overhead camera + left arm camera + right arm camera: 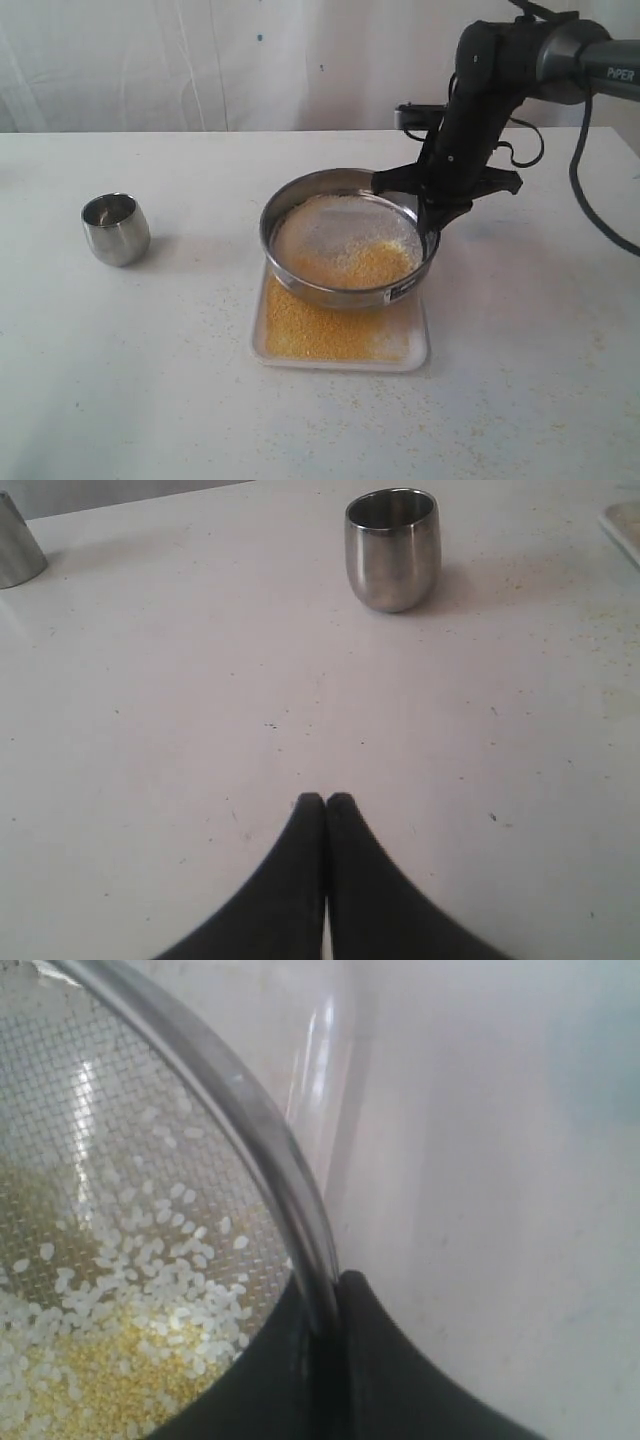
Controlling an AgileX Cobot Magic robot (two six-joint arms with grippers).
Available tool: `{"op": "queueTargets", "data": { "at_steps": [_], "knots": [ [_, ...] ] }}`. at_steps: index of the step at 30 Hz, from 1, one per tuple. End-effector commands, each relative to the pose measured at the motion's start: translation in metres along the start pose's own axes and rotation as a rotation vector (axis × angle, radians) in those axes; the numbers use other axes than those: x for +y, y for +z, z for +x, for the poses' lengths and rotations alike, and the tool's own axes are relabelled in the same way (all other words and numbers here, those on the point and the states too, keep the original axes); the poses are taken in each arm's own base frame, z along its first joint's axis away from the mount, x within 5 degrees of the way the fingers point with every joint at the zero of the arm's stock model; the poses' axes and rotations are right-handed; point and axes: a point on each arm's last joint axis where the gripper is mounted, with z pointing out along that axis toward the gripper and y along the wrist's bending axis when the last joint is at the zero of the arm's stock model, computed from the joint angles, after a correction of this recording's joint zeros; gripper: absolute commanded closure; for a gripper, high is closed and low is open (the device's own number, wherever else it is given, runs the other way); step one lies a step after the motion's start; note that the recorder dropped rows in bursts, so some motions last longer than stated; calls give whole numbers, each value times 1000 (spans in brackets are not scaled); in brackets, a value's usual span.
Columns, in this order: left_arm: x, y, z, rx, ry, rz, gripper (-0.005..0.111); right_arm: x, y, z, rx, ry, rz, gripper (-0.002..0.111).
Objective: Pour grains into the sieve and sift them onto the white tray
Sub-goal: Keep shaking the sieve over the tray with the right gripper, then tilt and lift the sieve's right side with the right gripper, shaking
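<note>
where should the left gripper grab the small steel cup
Probably the rim wall, from above, one finger inside: the steel cup stands upright with its mouth open, and its rounded, polished belly could slip. The left gripper, now shut, must open first.

Mostly yellow, white and steel here

Golden-yellow grains (365,262) with whitish bits mixed in, plain white tray (418,350), shiny silver sieve (330,293) with fine grid mesh and dark label, mirror-steel cup (116,229), off-white table (150,400) speckled yellow.
</note>
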Motion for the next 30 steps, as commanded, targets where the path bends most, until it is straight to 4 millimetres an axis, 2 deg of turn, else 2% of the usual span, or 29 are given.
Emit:
{"op": "queueTargets", "data": {
  "at_steps": [1, 4, 9, 11, 12, 14, 17, 20, 22, 23, 26, 30],
  "knots": [
    [-1, 0, 1, 2, -10, 8, 107, -4, -16, -15, -173, 8, 0, 108],
    [-1, 0, 1, 2, -10, 8, 107, -3, -18, -18, -212, 23, -10, 108],
    [-1, 0, 1, 2, -10, 8, 107, -5, -17, 14, 131, 35, 17, 108],
    [-1, 0, 1, 2, -10, 8, 107, -7, -16, 10, 80, 5, 30, 108],
    [-1, 0, 1, 2, -10, 8, 107, -9, -16, 1, -12, 4, 37, 108],
    [-1, 0, 1, 2, -10, 8, 107, -15, -17, -8, -91, 63, 20, 108],
    [-1, 0, 1, 2, -10, 8, 107, -12, -21, 11, 124, 102, -39, 108],
    [-1, 0, 1, 2, -10, 8, 107, -13, -19, 11, 115, 67, -37, 108],
    [-1, 0, 1, 2, -10, 8, 107, -17, -19, -6, -60, 97, -44, 108],
    [-1, 0, 1, 2, -10, 8, 107, -19, -20, -8, -81, 148, -63, 108],
    [-1, 0, 1, 2, -10, 8, 107, -13, -21, 10, 121, 158, -125, 108],
    [-1, 0, 1, 2, -10, 8, 107, -4, -21, 11, 122, 5, -135, 108]
  ]
}}
